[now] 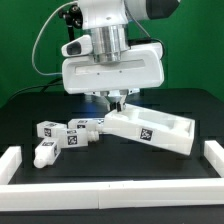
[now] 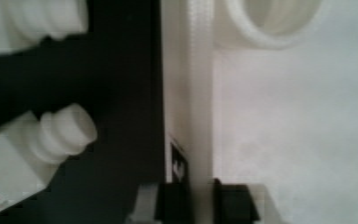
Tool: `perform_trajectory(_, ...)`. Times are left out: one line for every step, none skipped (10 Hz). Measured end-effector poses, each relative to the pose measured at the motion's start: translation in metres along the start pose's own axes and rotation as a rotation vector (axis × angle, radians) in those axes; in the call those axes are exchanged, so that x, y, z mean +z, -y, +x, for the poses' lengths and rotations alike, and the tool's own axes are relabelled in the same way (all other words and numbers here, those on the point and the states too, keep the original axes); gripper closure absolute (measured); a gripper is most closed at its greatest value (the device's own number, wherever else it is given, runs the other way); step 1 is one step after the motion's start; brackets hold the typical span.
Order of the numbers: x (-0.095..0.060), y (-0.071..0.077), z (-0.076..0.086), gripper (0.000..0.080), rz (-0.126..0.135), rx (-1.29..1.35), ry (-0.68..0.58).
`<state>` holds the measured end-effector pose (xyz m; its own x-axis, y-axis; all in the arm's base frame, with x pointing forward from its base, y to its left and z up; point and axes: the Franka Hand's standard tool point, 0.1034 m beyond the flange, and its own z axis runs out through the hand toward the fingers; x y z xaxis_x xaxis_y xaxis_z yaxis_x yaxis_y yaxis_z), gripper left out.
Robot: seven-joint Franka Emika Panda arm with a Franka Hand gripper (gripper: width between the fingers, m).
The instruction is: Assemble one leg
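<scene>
Several small white legs with black-and-white tags lie in a cluster at the exterior view's left: two at the back, one [image 1: 84, 126] in the middle and one [image 1: 44, 153] nearer the front. Two leg ends [image 2: 53, 136] [image 2: 34, 22] show in the wrist view on the black table. The large white tray-shaped part [image 1: 152, 129] lies right of them. My gripper [image 1: 117, 102] is over its left end. In the wrist view my gripper [image 2: 197, 203] is shut on the tray's raised rim [image 2: 190, 90], one dark finger [image 2: 158, 205] on each side. It holds no leg.
A white border rail runs along the table's left [image 1: 10, 161], front [image 1: 110, 196] and right [image 1: 213, 156]. A round socket hole [image 2: 275, 22] shows in the tray's floor. The legs lie close to the tray's left end.
</scene>
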<state>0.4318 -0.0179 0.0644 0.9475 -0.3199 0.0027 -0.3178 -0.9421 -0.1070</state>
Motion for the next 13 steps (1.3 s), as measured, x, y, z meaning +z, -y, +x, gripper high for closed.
perform_trajectory(0.001,0.000,-0.002,0.0748,-0.001,-0.001,0.006)
perform_trajectory(0.001,-0.001,-0.002,0.0748,-0.001,-0.001,0.007)
perform_trajectory(0.002,-0.001,-0.002,0.0748,-0.003,-0.003,0.008)
perform_trajectory(0.003,0.000,0.010,0.0748,-0.011,-0.064,0.001)
perform_trajectory(0.002,0.007,0.029,0.0748,-0.008,-0.079,-0.006)
perform_trajectory(0.005,0.013,0.047,0.0748,-0.007,-0.086,-0.017)
perform_trajectory(0.013,0.016,0.060,0.0748,-0.010,-0.098,-0.024)
perform_trajectory(0.022,0.015,0.075,0.0748,-0.017,-0.168,-0.037)
perform_trajectory(0.026,0.014,0.082,0.0748,-0.018,-0.214,-0.039)
perform_trajectory(0.026,0.014,0.081,0.0748,-0.018,-0.205,-0.038)
perform_trajectory(0.027,0.014,0.080,0.0748,-0.018,-0.205,-0.036)
perform_trajectory(0.027,0.014,0.080,0.0748,-0.019,-0.205,-0.035)
perform_trajectory(0.028,0.014,0.080,0.0748,-0.019,-0.205,-0.035)
